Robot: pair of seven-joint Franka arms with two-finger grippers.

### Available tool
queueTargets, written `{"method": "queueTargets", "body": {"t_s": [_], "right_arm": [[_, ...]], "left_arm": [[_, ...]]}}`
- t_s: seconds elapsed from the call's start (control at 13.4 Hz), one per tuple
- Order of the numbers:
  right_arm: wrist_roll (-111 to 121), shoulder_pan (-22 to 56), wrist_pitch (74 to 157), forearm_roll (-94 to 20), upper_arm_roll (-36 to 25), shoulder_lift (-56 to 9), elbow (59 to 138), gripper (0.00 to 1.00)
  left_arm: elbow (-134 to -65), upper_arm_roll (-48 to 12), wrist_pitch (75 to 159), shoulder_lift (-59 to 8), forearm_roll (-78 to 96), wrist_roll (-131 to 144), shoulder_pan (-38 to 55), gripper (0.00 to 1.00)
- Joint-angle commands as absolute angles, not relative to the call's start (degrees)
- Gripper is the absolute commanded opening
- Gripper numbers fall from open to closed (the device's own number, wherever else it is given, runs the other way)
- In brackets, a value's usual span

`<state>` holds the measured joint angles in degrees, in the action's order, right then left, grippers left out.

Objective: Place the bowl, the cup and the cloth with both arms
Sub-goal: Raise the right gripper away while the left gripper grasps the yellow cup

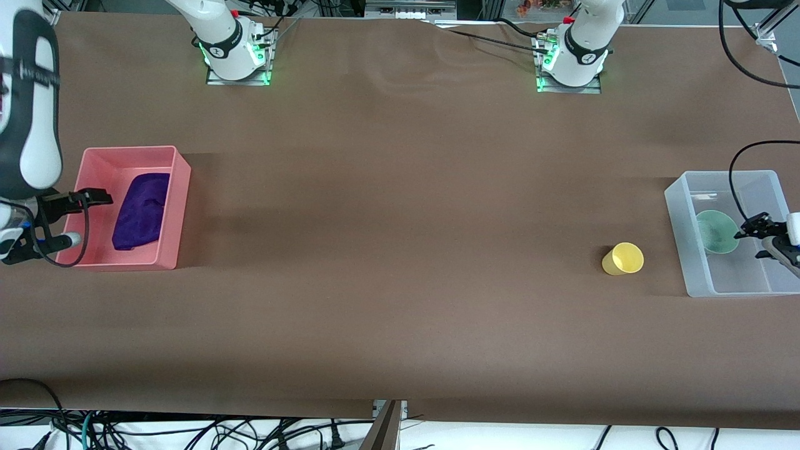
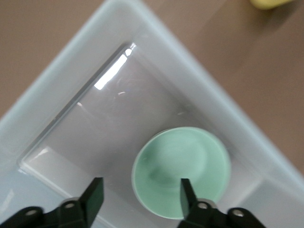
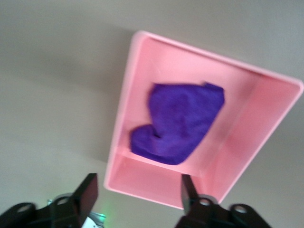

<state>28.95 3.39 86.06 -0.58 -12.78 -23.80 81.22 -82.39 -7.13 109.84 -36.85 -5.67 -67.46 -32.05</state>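
Note:
The sea-green bowl (image 1: 717, 231) sits in a clear plastic bin (image 1: 678, 206) at the left arm's end of the table. My left gripper (image 1: 753, 240) hangs over that bin, open and empty; in the left wrist view the gripper (image 2: 140, 190) is above the bowl (image 2: 180, 171). The yellow cup (image 1: 623, 259) sits on the table beside the clear bin and shows at the edge of the left wrist view (image 2: 270, 4). The purple cloth (image 1: 141, 210) lies in a pink bin (image 1: 178, 206). My right gripper (image 1: 87, 219) is open and empty over that bin's outer edge, above the cloth (image 3: 178, 123).
The pink bin (image 3: 128, 95) stands at the right arm's end of the table, the clear bin (image 2: 61, 66) at the left arm's end. Brown table surface (image 1: 400, 250) lies between them. Both arm bases stand along the edge farthest from the front camera.

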Motion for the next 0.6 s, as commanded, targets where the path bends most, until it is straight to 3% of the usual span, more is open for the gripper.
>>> {"method": "queueTargets", "body": {"t_s": [0.0, 0.22, 0.52], "right_arm": [[21.1, 3.3, 83.9, -1.2, -6.9, -17.3, 80.9, 1.00], [15.7, 3.3, 82.8, 0.2, -0.6, -12.1, 80.3, 1.00], [16.1, 3.3, 84.3, 2.7, -1.2, -8.3, 79.9, 1.00]], "left_arm": [[-77.4, -7.9, 100.4, -35.5, -4.6, -58.6, -27.5, 0.99], [-77.6, -8.2, 100.4, -35.9, -4.6, -40.7, -21.0, 0.99], [-78.9, -8.3, 102.7, -38.8, -2.4, -21.6, -14.6, 0.99]]}}
